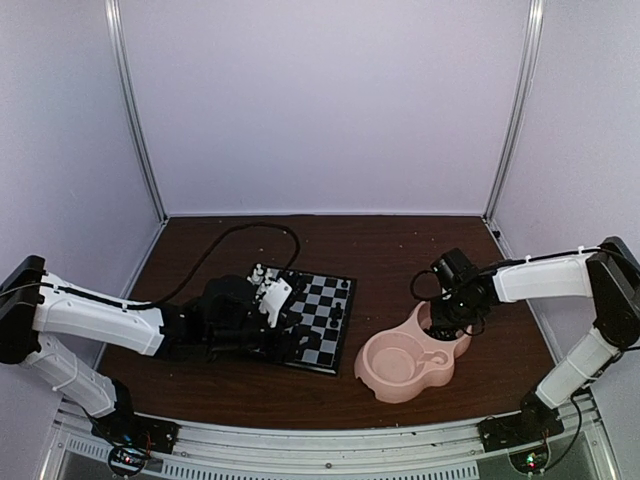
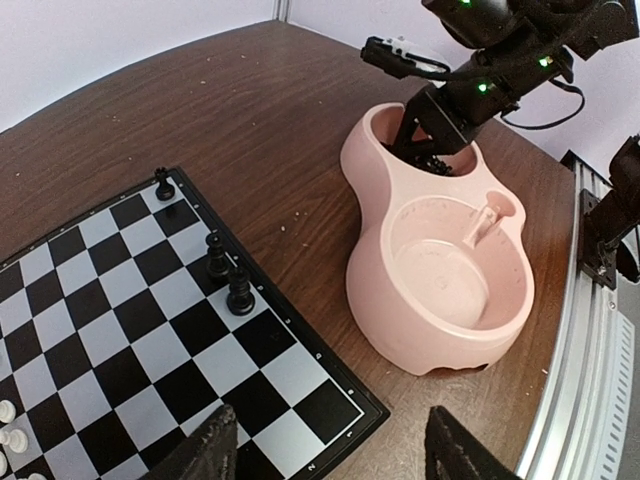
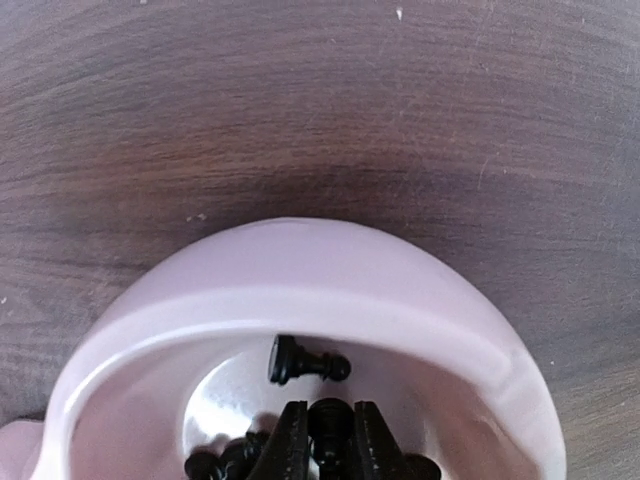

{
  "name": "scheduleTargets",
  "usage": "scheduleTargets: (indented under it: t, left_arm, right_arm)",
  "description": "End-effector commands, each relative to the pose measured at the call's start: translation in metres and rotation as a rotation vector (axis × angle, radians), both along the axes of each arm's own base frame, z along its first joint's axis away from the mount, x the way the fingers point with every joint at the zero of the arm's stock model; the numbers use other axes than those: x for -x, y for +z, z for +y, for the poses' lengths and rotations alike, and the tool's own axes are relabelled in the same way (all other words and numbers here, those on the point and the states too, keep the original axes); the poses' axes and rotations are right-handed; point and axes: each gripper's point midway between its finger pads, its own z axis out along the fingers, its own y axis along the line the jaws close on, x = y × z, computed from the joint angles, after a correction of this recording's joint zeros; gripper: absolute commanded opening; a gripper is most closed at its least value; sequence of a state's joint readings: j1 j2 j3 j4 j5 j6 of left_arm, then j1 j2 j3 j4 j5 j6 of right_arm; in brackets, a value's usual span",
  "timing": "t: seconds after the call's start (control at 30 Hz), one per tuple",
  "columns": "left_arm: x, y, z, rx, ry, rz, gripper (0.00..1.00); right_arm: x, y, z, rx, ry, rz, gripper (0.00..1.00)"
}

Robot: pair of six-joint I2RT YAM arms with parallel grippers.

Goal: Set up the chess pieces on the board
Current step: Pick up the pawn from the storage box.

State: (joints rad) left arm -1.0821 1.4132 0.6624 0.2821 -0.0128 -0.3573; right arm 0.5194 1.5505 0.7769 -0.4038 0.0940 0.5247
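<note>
Tiny black plastic chess pieces, three of them, stand upright on the small square chessboard of black and pale grey checks. They are along its edge nearest the dish, one on a corner square and two close together further down that row. A few tiny white plastic chess pieces stand at the opposite side of the board, partly cut off in the left wrist view. The board lies flat on the dark brown wooden counter.

Just beside the board, not touching it, sits a pink plastic double-bowl dish. More loose black chessmen lie in its smaller, deeper bowl, and one of them rests on its side near the bowl's wall.

The right end effector reaches down into that smaller bowl. Its two fingers stand narrow and are pressed on either side of a single black chess piece.

The left end effector hangs over the board near the corner closest to the dish. Its jaws are spread wide with nothing between them, and in the top view the left arm covers the board's left part.
</note>
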Motion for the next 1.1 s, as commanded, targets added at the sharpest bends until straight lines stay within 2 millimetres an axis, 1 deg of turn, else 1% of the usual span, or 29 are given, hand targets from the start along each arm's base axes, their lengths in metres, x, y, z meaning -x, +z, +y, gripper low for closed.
scheduleTargets:
  t: [0.0,0.1,0.17,0.33,0.5,0.63,0.7,0.83,1.07]
  left_arm:
    - [-0.004,0.02,-0.002,0.043,0.008,-0.042,0.64]
    - [-0.005,0.022,-0.001,0.043,0.013,-0.05,0.64]
    - [-0.003,0.023,0.001,0.05,0.011,-0.053,0.64]
    - [0.0,0.031,0.005,0.076,0.005,-0.069,0.64]
    - [0.001,0.035,0.007,0.083,0.005,-0.074,0.64]
    - [0.002,0.036,0.008,0.092,0.006,-0.068,0.64]
    - [0.001,0.037,0.008,0.101,0.017,-0.062,0.64]
    - [0.0,0.036,0.008,0.109,0.027,-0.049,0.64]
    - [-0.009,0.033,0.013,0.098,0.084,-0.052,0.64]
  right_arm:
    - [-0.003,0.023,0.001,-0.048,0.014,-0.08,0.07]
    - [-0.002,0.038,0.006,-0.094,0.048,-0.134,0.05]
    - [0.0,0.049,0.011,-0.136,0.074,-0.182,0.06]
    - [0.002,0.076,0.015,-0.209,0.109,-0.293,0.09]
    - [0.009,0.097,0.038,-0.349,0.206,-0.36,0.09]
    - [0.016,0.109,0.057,-0.454,0.292,-0.392,0.09]
    - [0.019,0.114,0.064,-0.485,0.327,-0.402,0.09]
    - [0.022,0.115,0.072,-0.492,0.36,-0.398,0.09]
    - [0.024,0.109,0.082,-0.469,0.391,-0.375,0.1]
